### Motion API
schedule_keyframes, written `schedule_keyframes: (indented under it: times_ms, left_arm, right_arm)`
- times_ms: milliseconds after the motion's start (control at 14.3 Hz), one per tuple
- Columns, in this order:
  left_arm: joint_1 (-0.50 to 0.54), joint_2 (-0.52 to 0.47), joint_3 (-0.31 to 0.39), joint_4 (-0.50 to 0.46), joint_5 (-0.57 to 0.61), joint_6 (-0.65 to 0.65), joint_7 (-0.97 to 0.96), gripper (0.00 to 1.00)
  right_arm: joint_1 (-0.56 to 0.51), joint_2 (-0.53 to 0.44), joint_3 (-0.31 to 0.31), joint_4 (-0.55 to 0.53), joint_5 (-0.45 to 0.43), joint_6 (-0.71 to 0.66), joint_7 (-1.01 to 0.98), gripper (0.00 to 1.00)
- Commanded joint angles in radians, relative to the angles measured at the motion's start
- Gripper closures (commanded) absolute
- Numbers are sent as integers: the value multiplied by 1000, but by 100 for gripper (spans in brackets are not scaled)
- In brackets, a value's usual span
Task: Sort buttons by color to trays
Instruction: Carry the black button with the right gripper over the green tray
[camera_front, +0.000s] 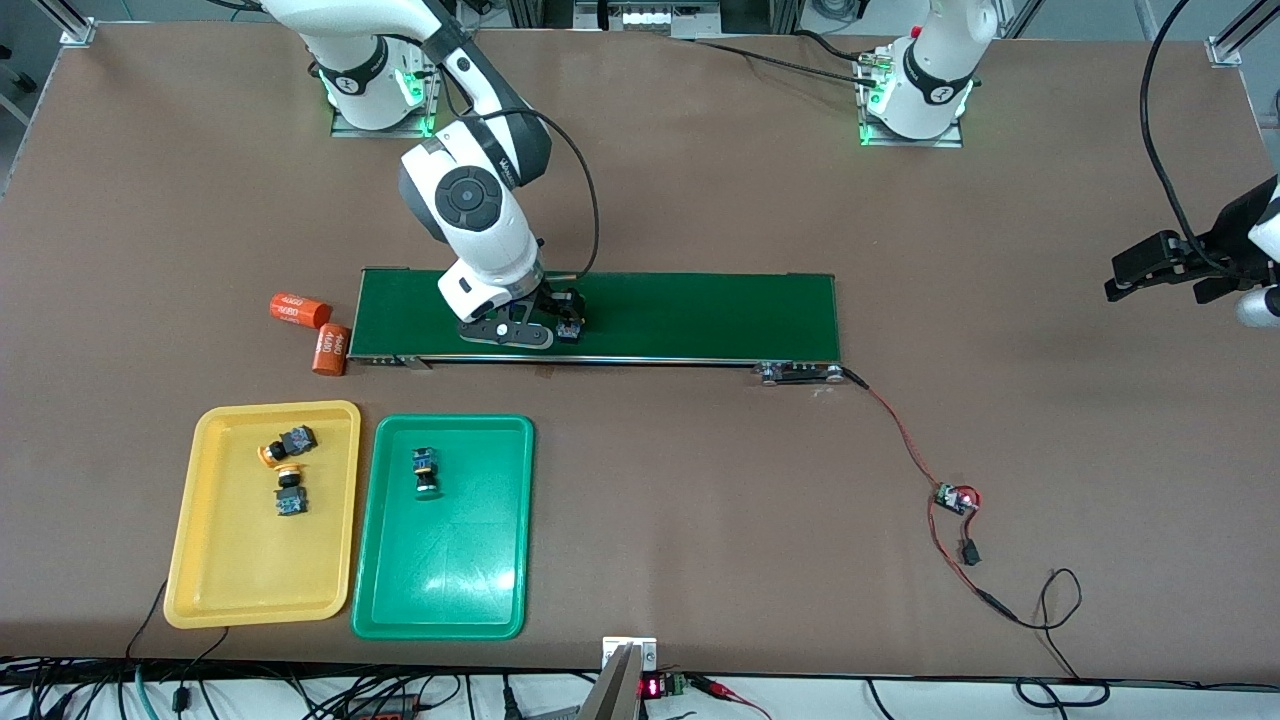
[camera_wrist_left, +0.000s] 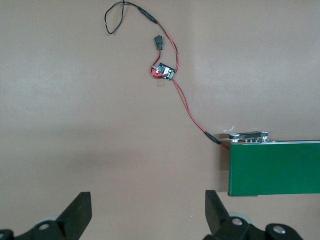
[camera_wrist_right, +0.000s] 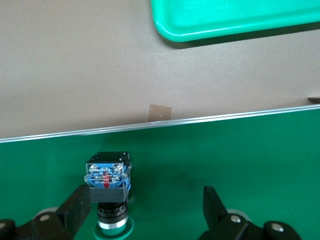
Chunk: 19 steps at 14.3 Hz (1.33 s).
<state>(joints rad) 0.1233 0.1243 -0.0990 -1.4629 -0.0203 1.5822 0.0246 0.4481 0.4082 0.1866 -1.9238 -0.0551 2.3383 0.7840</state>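
Observation:
On the dark-green belt lies a green-capped button (camera_wrist_right: 107, 180) (camera_front: 571, 330), tipped on its side. My right gripper (camera_wrist_right: 147, 210) (camera_front: 560, 318) is low over the belt, open, with the button between its fingers and close against one finger (camera_wrist_right: 77, 207). The yellow tray (camera_front: 215, 580) holds two yellow-capped buttons (camera_front: 285, 447) (camera_front: 289, 495). Beside it, the green tray (camera_front: 440, 580) (camera_wrist_right: 235, 20) holds one green-capped button (camera_front: 425, 470). My left gripper (camera_wrist_left: 148, 210) (camera_front: 1150, 270) waits open over bare table at the left arm's end.
The conveyor belt (camera_front: 700, 315) (camera_wrist_left: 275, 170) runs across the table's middle. Two orange cylinders (camera_front: 299, 310) (camera_front: 330, 350) lie at its end toward the right arm. A small circuit board (camera_front: 955, 498) (camera_wrist_left: 164, 71) with red and black wires trails from the belt's other end.

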Motion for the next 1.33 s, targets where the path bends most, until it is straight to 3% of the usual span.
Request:
schedule_keyframes:
  times_ms: [0,628,698,977,1047,1117,1187,1256]
  left_arm:
    - [3,-8,-4,13,-9,-24,1,0]
    - [1,-12,-2,12,-7,-36,0,0]
    - [1,-12,-2,12,-7,-36,1,0]
    - [1,-12,-2,12,-7,-36,1,0]
    - [1,-12,-2,12,-7,-36,1,0]
    - [1,-12,-2,12,-7,-36,1,0]
    - [1,-12,-2,12,-7,-36,1,0]
    - [1,-12,-2,12,-7,-37,1,0]
  right_arm:
    - [0,4,8,-4,-18,12,9,0]
    - [1,38,10,-4,-32,13,-48,0]
    - [0,43,10,-6,-32,13,-49,4]
    - [-3,61,8,-6,-34,12,-107,34]
    - [-9,66,8,-6,-34,10,-127,48]
    - [-14,64,7,-4,-32,7,-138,71]
    - [-16,61,7,2,-28,4,-129,86]
    - [-19,52,2,18,-23,1,-144,94]
